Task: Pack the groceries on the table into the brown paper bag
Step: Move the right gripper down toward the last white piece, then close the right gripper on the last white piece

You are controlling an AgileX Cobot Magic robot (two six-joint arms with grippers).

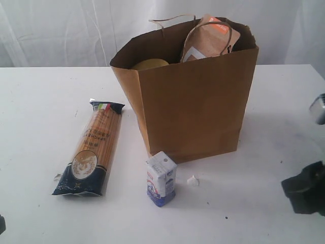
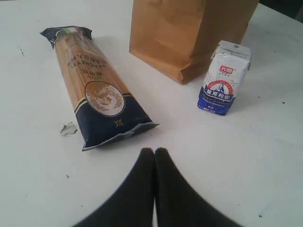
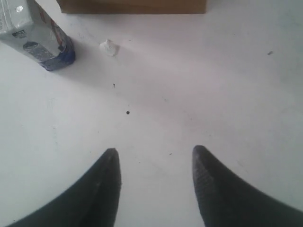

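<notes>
Brown paper bag [image 1: 193, 101] upright on tabletop [image 1: 40, 101], beyond both claws. Brown orange-labelled pouch [image 1: 210, 38] and yellow lid [image 1: 150, 64] show in its mouth. Spaghetti packet [image 2: 92, 87] lies flat, near end just ahead of left claw [image 2: 154, 153]. Small blue-white carton [image 2: 223, 78] upright farther ahead, beside bag's base. Left claw closed tight, empty. Right claw [image 3: 156, 150] half-open, nothing between fingers, over bare tabletop. Carton and small white lump [image 3: 109, 46] ahead of it.

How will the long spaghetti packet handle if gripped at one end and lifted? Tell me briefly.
The spaghetti packet lies flat on the table; its straight strands suggest it stays fairly stiff, though held by one end it would probably sag. The glossy film looks slippery and may slip when gripped. Thin strands likely snap if squeezed.
</notes>
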